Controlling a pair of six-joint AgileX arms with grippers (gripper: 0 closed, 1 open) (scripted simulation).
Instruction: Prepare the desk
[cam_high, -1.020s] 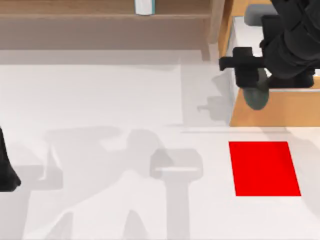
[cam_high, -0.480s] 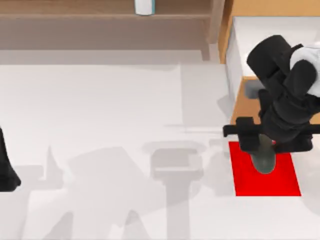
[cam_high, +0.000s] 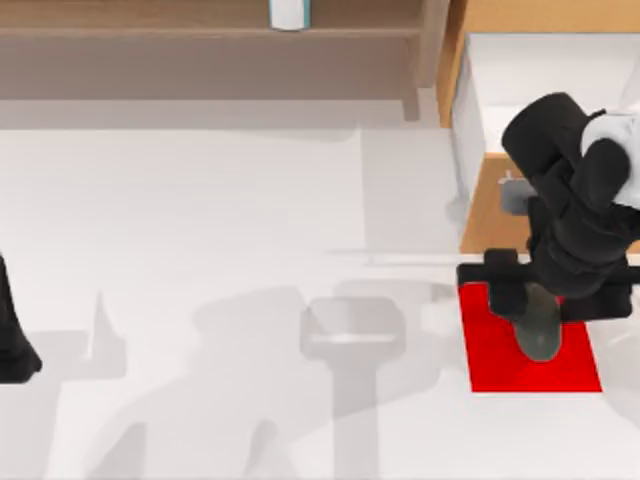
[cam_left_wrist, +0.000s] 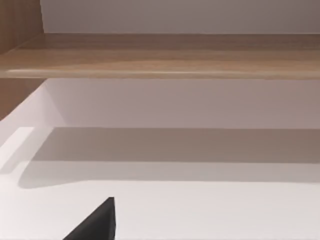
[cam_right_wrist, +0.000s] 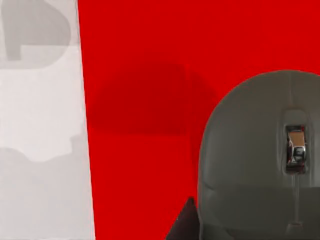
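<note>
Left arm: parked at the left edge of the table (cam_high: 200, 220), gripper (cam_high: 15, 350) just a dark shape there, can't tell if it's spread or pressed together.
Shelf: the light-wood shelf (cam_high: 200, 30) runs along the back, with a small white container (cam_high: 289, 13) sitting on it.
Drawer: light-wood drawer (cam_high: 480, 215) at the back right, pulled open, white inside.
Mat: red mat (cam_high: 490, 350) on the table just in front of the drawer.
Right gripper (cam_high: 535, 320): over the mat, pinching a grey mouse (cam_right_wrist: 260, 160); from the wrist camera the mouse is above the red.
</note>
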